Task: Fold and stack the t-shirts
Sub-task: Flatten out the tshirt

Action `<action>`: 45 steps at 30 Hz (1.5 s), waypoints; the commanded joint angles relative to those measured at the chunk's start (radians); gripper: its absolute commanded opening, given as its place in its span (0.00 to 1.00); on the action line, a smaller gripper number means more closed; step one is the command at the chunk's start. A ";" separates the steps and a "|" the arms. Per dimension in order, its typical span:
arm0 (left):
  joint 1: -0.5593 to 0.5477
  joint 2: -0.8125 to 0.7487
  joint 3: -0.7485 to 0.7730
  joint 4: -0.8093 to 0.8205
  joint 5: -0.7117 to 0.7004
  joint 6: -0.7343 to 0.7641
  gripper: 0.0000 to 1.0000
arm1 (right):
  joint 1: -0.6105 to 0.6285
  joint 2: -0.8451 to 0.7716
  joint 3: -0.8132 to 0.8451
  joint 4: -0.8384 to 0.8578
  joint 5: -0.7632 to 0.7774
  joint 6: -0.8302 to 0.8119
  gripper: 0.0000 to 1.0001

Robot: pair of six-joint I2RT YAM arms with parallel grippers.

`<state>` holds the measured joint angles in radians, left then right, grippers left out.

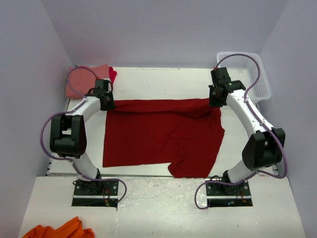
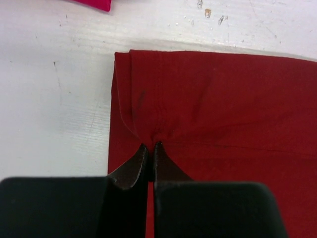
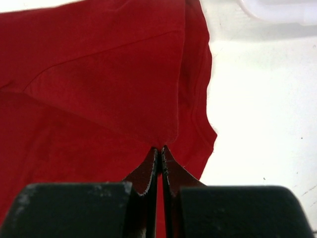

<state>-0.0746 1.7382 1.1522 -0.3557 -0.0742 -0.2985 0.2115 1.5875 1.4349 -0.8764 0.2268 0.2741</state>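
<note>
1. The dark red shirt (image 1: 158, 136) lies spread in the middle of the tabletop (image 1: 163, 82). Its far edge runs from 9 o'clock to 3 o'clock, and the body trails toward 6 o'clock, toward the arm bases.
2. The left end effector (image 1: 108, 102) is clenched on the far corner at the 9 o'clock end. In the left wrist view the cloth puckers where it is pinched, with a folded-over layer just beyond.
3. The right end effector (image 1: 214, 101) is clenched on the far corner at the 3 o'clock end, where the cloth is rumpled and doubled over.
4. From both end effectors the loose bulk of the shirt lies toward 6 o'clock. Each arm holds its own end, so neither is nearer.
5. The next move is probably to carry the held edge evenly toward 6 o'clock. If one arm leads, the fold will likely skew.
6. The near edge is uneven, with a flap hanging lower at about 5 o'clock.
7. The pink shirt (image 1: 88, 79) lies at 10 o'clock in the far corner, with a brighter red shirt (image 1: 113, 74) peeking out beside it.
</note>
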 commanded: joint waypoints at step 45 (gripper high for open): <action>-0.057 0.034 -0.037 -0.006 -0.153 -0.080 0.00 | 0.103 -0.147 -0.036 0.033 -0.221 -0.003 0.00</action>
<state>-0.1276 1.7634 1.0901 -0.3618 -0.2066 -0.3599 0.3073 1.4738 1.3575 -0.8604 0.0589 0.2916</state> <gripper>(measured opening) 0.009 0.009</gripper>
